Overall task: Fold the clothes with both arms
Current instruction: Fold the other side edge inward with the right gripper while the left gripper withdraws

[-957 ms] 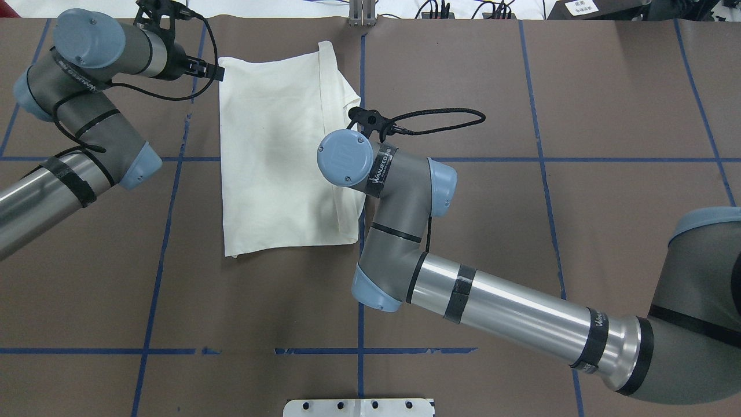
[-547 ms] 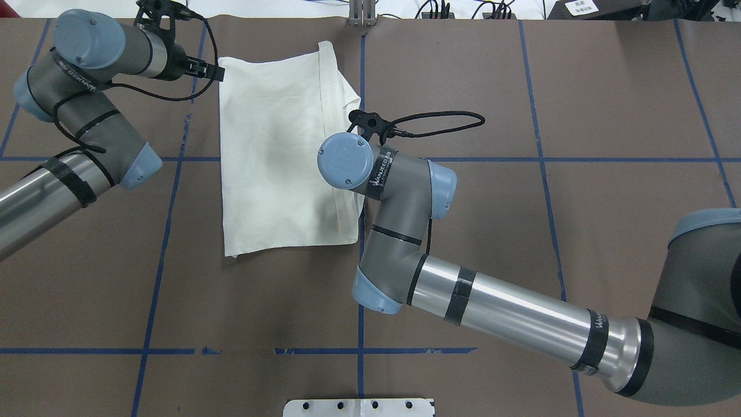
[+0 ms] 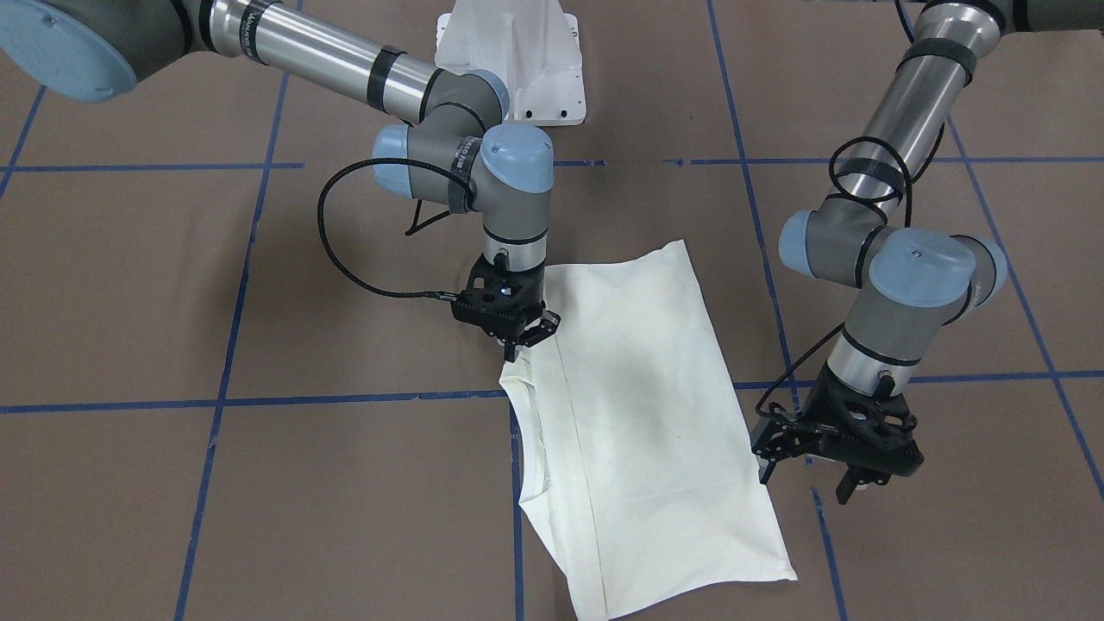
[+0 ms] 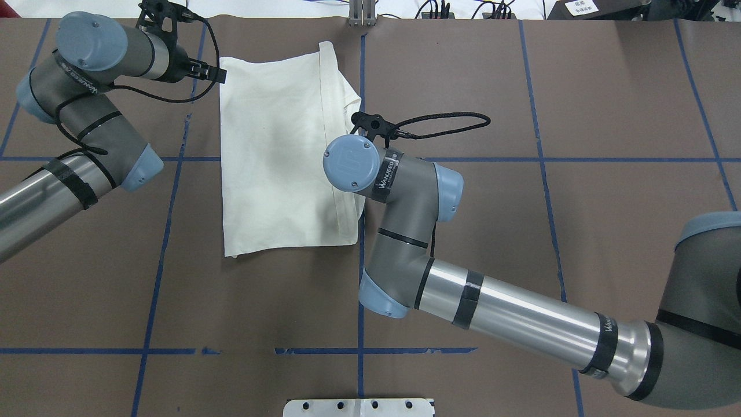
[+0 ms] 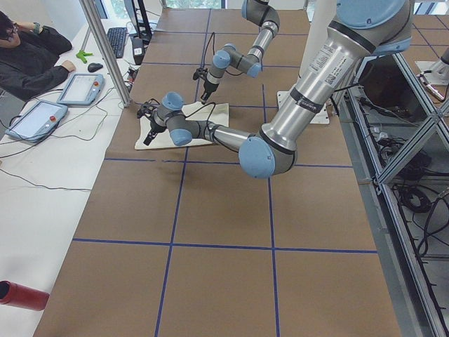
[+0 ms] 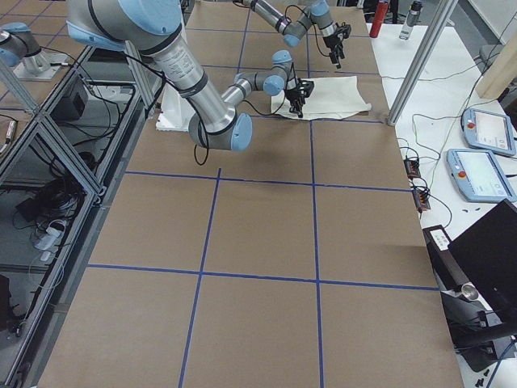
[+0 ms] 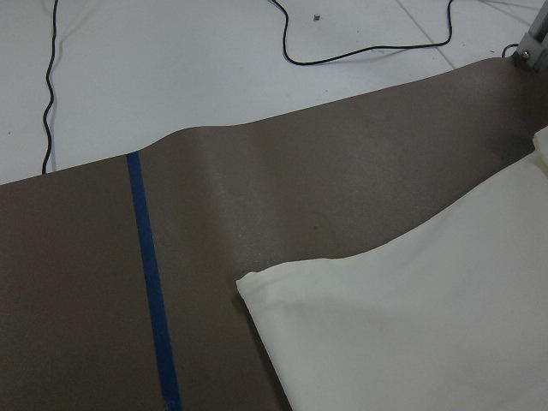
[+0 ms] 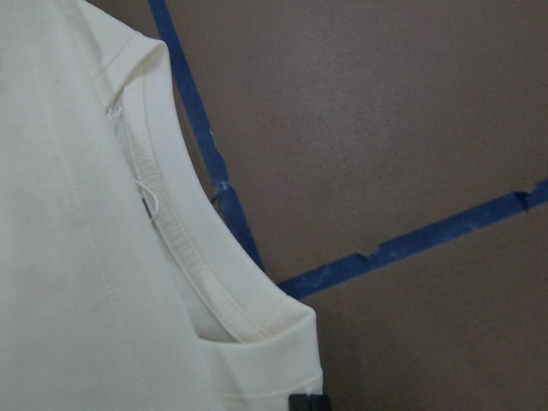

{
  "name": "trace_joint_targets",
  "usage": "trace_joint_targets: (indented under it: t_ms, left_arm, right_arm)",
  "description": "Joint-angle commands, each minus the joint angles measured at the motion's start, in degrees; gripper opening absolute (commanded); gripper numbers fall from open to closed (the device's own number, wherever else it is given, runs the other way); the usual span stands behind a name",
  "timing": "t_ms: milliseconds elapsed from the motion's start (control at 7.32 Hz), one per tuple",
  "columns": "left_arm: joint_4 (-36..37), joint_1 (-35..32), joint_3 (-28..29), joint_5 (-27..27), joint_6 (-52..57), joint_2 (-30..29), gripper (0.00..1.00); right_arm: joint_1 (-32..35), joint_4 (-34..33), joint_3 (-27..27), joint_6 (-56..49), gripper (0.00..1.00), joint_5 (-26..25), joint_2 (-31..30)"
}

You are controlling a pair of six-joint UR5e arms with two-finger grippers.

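We see the right gripper (image 3: 528, 335) tip-down at the collar-side corner of the shirt (image 3: 638, 414). One black fingertip (image 8: 308, 402) shows right at the folded cloth edge, and its jaws are shut. The left gripper (image 3: 806, 479) has its jaws wide apart and holds nothing, hanging just beside the shirt's opposite long edge. We have the shirt folded flat between both grippers on the brown table (image 3: 259, 483).

Table (image 4: 608, 87) covered in brown sheeting, marked with a grid of blue tape lines (image 4: 579, 159); a folded cream shirt (image 4: 272, 150) lies flat near its far edge
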Motion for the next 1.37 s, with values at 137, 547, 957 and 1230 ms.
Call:
trace_joint_targets:
  t_ms: [137,547,957,1230]
  left_arm:
    - [0.0,0.6,-0.1,0.0,-0.2,-0.1,1.0]
    - [0.0,1.1,-2.7,0.0,-0.3,1.7,1.0]
    - [0.2,1.8,-4.4,0.0,-0.3,2.4,1.0]
    - [1.4,2.3,-11.6,-4.3,-5.0,7.1,1.0]
  right_arm:
    - [-1.1,0.0,22.4,-2.2,0.0,-0.2,-19.9]
    - [-3.6,0.3,30.6,-2.1,0.0,-2.4,-28.1]
    - [-5.6,0.3,33.5,-2.4,0.99,-3.5,-31.5]
    - [-5.4,0.4,37.2,-10.7,1.0,-1.5,-31.9]
